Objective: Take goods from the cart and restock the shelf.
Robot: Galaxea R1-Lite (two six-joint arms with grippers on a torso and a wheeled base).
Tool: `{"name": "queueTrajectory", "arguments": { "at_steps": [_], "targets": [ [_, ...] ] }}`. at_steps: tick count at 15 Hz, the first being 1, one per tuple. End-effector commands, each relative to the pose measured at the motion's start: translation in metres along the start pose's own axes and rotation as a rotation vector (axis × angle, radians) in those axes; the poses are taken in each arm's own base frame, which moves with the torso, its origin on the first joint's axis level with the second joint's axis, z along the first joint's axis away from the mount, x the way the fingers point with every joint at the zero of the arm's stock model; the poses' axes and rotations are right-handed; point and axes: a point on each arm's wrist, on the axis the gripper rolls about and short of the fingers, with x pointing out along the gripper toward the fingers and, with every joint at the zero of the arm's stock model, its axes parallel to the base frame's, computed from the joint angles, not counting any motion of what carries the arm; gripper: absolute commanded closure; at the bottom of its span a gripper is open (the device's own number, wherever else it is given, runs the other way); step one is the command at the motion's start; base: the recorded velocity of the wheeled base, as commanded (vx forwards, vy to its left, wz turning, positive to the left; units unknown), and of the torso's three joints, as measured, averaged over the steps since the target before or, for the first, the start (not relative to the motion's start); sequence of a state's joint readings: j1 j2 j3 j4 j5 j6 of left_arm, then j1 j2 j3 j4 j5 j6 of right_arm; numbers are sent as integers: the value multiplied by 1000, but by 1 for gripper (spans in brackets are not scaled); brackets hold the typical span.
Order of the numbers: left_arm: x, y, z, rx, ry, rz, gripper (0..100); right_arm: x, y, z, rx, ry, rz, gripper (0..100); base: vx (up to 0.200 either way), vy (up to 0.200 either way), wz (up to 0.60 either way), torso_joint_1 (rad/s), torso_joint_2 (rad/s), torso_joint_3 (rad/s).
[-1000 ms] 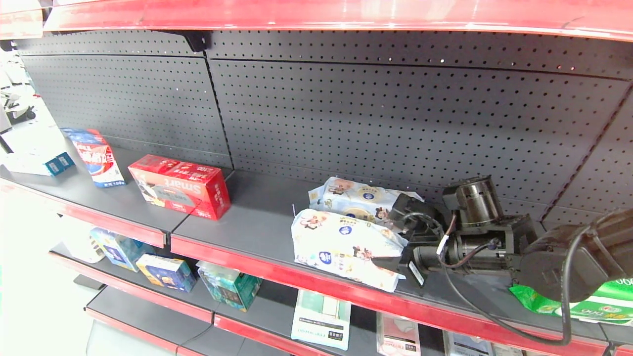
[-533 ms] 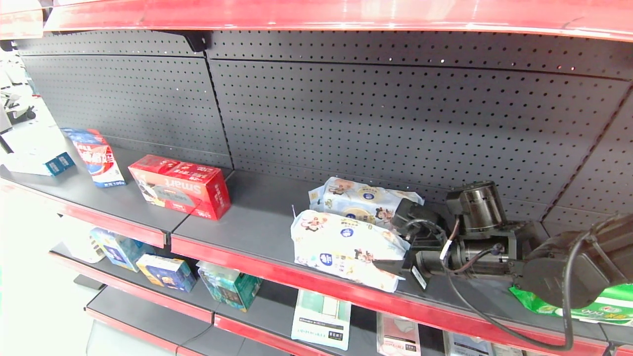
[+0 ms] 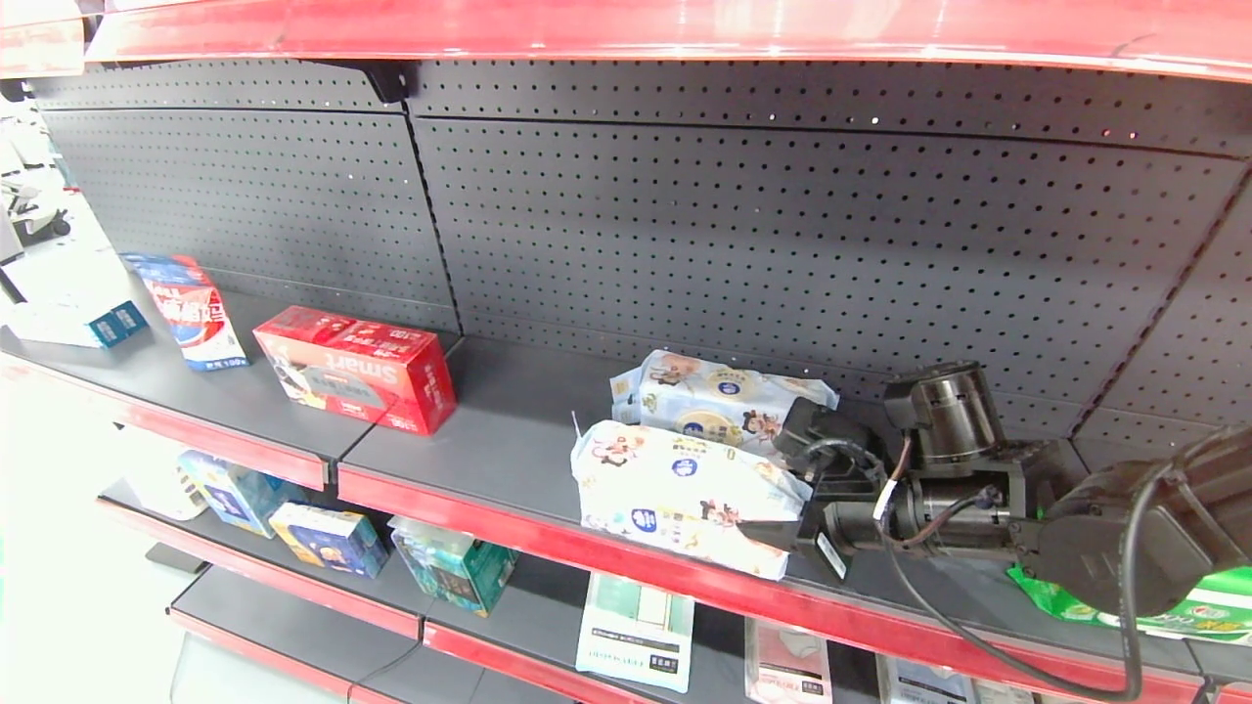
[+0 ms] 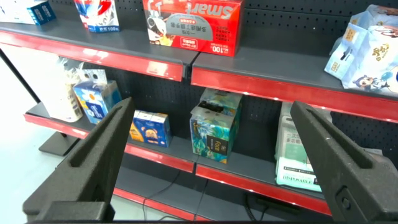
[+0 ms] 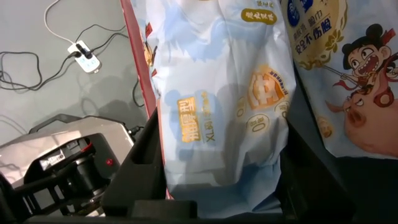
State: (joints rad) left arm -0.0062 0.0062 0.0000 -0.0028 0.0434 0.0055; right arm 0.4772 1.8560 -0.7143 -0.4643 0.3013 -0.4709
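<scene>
Shelf board [image 3: 509, 430] with pegboard [image 3: 685, 215] behind. Right claw [image 3: 787, 479] pinching front pack [image 3: 675, 489], laid on board, overhanging front lip. Second pack [image 3: 714, 396] just beyond claw. Left claw [image 4: 211, 106] spread, facing lower shelves [image 4: 168, 158]. Judged: placement nearly complete; release and further restocking pending.

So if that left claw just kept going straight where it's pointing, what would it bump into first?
Probably the green box on the lower shelf: it sits dead ahead of the left gripper, between its open fingers. Depth is hard to judge, though nothing nearer shows in that line.
</scene>
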Motion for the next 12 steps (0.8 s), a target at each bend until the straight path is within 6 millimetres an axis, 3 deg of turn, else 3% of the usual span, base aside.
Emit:
{"name": "queueTrajectory", "arguments": {
  "at_steps": [1,12],
  "targets": [
    [0,0,0,-1,1,1,0,0,1,1,-11,-5,6,100,0,0,0,0,0,0],
    [0,0,0,-1,1,0,0,1,4,0,-26,-12,41,100,0,0,0,0,0,0]
  ]
}}
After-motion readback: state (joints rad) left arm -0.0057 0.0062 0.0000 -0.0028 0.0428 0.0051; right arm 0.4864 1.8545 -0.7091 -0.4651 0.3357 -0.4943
